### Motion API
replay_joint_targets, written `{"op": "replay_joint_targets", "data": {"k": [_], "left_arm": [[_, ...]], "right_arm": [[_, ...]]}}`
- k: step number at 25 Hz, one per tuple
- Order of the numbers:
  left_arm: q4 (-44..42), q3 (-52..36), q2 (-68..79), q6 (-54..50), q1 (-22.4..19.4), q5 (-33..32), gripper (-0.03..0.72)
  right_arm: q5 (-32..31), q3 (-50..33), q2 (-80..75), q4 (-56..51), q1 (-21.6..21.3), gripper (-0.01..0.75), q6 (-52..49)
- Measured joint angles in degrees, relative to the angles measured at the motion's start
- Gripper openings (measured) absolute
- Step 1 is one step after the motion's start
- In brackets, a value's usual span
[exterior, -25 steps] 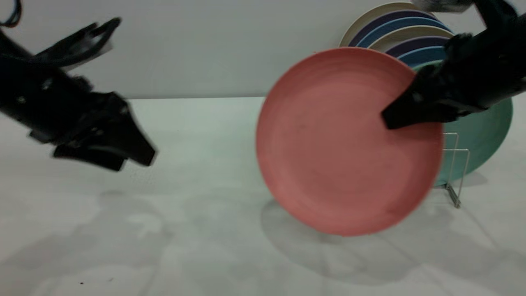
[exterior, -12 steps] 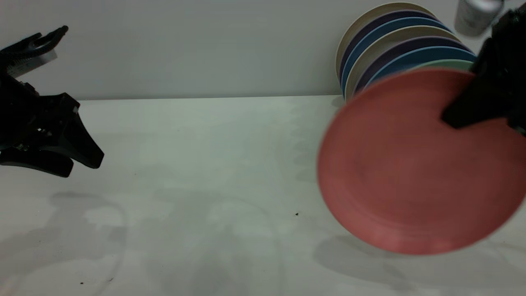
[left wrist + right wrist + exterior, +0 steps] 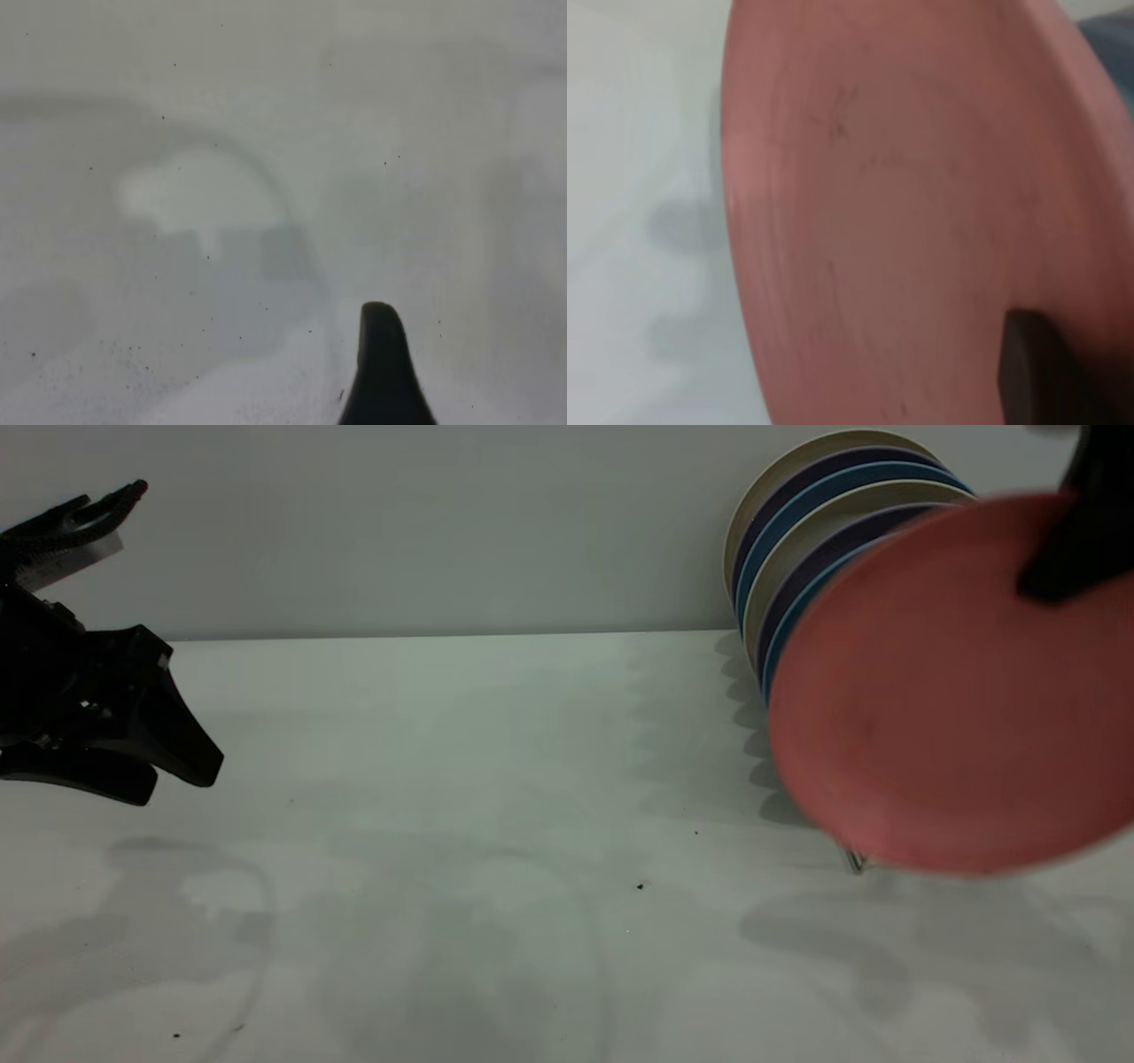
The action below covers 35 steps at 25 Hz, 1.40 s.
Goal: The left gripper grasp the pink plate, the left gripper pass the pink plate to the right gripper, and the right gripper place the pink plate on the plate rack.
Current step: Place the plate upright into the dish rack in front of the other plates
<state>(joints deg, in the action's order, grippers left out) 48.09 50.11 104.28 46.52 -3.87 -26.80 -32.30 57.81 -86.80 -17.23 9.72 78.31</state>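
The pink plate [image 3: 948, 700] hangs tilted on edge above the table at the right, in front of the plates standing in the rack. My right gripper [image 3: 1045, 580] is shut on its upper rim; only its dark finger shows at the top right. In the right wrist view the pink plate [image 3: 904, 204] fills the picture with one finger [image 3: 1036, 372] pressed on it. Of the plate rack only a wire foot [image 3: 855, 859] shows below the pink plate. My left gripper [image 3: 177, 781] is open and empty at the far left, above the table. One of its fingers [image 3: 381, 372] shows in the left wrist view.
Several plates [image 3: 815, 522], cream, purple and blue, stand upright in a row in the rack against the back wall. The white table [image 3: 487, 779] spreads between the two arms. The teal-green plate is hidden behind the pink plate.
My right gripper has carried the pink plate right and then up, in front of the racked plates. My left gripper drew back to the far left and then stayed still.
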Motion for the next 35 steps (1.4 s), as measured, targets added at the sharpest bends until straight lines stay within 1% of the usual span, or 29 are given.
{"op": "replay_joint_targets", "data": {"k": [3,11,24,35], "left_arm": [[0.0,0.0,0.0,0.0,0.0,0.06,0.541],[-0.05,0.0,0.0,0.0,0.0,0.64,0.541],[-0.05,0.0,0.0,0.0,0.0,0.82,0.541],[-0.05,0.0,0.0,0.0,0.0,0.87,0.541]], "right_arm": [[2.41,1.82,-0.2,1.34,0.0,0.096,-0.04],[3.79,5.29,-0.52,4.4,0.0,0.096,-0.04],[9.12,5.84,-6.22,6.86,0.0,0.096,-0.04],[8.86,5.84,-9.31,8.76,0.0,0.095,0.02]]}}
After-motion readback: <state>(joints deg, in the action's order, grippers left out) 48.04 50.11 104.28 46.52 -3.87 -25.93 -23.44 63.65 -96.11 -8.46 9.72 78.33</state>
